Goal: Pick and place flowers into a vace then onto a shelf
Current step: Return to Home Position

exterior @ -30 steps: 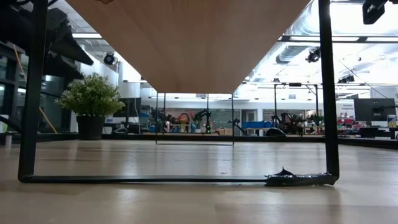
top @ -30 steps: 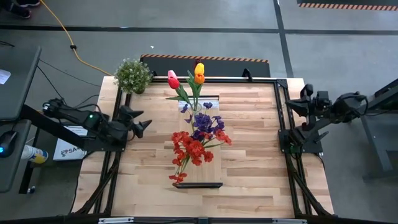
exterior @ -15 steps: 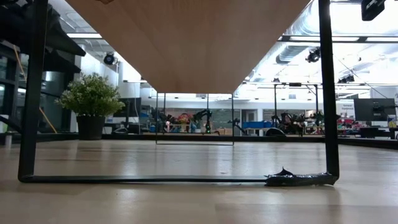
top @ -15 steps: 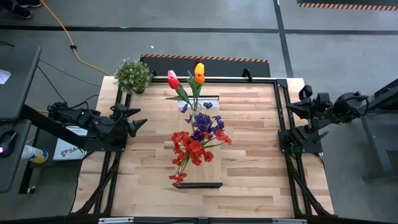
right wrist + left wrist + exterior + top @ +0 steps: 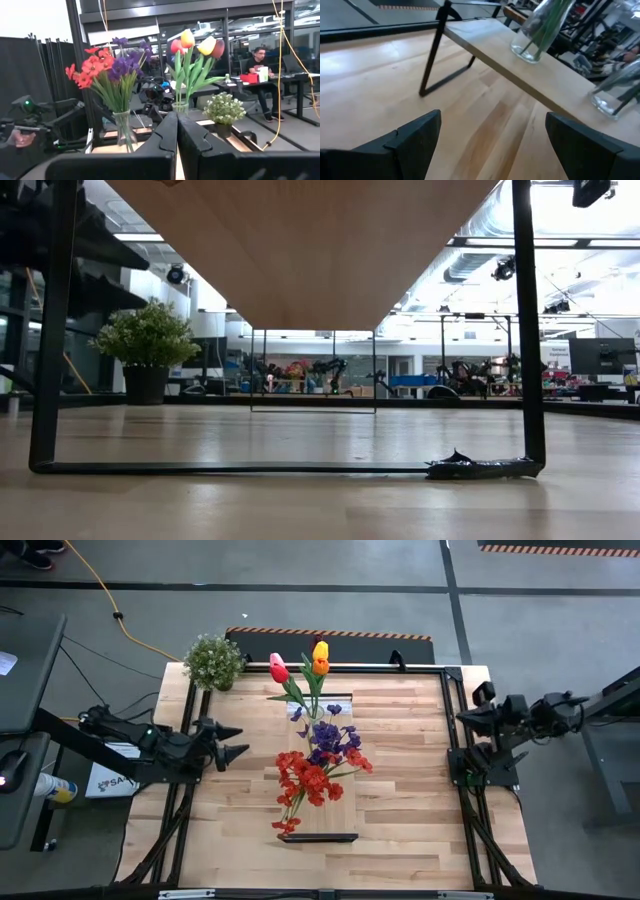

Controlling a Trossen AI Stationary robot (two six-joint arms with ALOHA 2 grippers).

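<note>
The shelf [image 5: 340, 815], a long narrow wood plank on black brackets, stands in the middle of the table. On it stand two clear glass vases [image 5: 535, 35] [image 5: 615, 95]. One holds the tulips [image 5: 312, 662] in yellow, orange, pink and red. The other holds the red and purple sprays [image 5: 312, 765]. My left gripper [image 5: 240, 740] hovers open at the table's left side, pointing at the shelf, with nothing between its fingers [image 5: 420, 135]. My right gripper [image 5: 463, 718] is shut at the table's right edge, raised and facing the flowers [image 5: 117, 70].
A bushy green potted plant [image 5: 213, 660] stands at the table's far left corner. The shelf's black bracket legs [image 5: 45, 330] [image 5: 528, 320] stand on the tabletop. Bare wood lies between each gripper and the shelf. A person [image 5: 260, 57] sits at a desk beyond the table.
My left gripper drew back a little toward the table's left edge, then came forward again toward the shelf, turning at the wrist; it stays open. My right gripper has tipped slightly and stays shut. The flowers and the shelf have not moved.
</note>
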